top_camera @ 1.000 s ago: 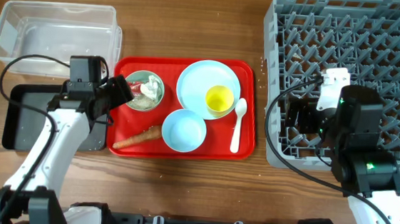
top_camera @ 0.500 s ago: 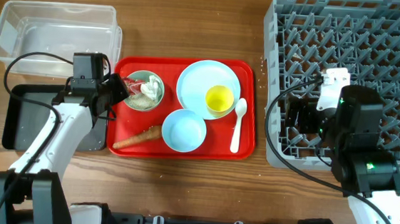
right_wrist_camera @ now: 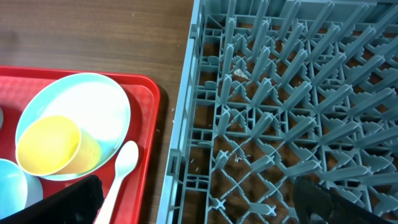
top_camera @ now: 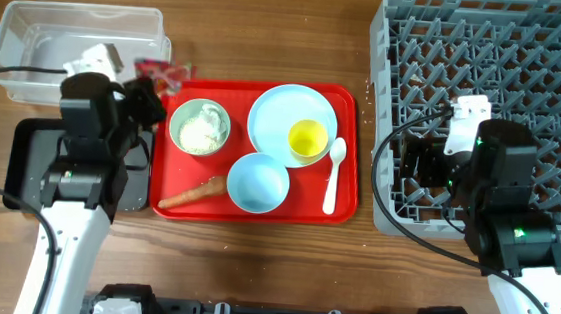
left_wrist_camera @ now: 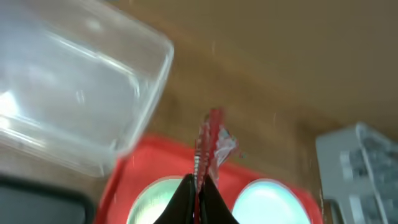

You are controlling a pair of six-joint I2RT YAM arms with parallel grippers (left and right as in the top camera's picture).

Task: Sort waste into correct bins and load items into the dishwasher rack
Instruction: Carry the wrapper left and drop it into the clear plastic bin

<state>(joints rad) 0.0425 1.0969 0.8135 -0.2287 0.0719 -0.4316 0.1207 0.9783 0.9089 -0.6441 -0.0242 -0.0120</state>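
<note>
Our left gripper is clamped on the crumpled red-and-white wrapper. In the left wrist view its two dark fingertips meet at the bottom centre, and the wrapper sticks out just beyond them. From overhead we see the wrapper in the upper left of the frame. It is over the strip of table between the right end of the clear tub and the upper left corner of the red tray, inside neither. Just below the tub, at the left edge, lies the black tray, partly covered by the left arm.

On the red tray, the pale green bowl sits nearest that gripper, with the white grains heaped in it. To its right, the light blue plate carries the yellow cup. Below these we find the light blue bowl. The carrot-like stick lies at the tray's lower left, and the white spoon runs along its right side.

Our right gripper has its fingers spread wide apart at the bottom corners of the right wrist view. It hovers over the left edge of the dishwasher rack, which fills the right of the overhead frame.
</note>
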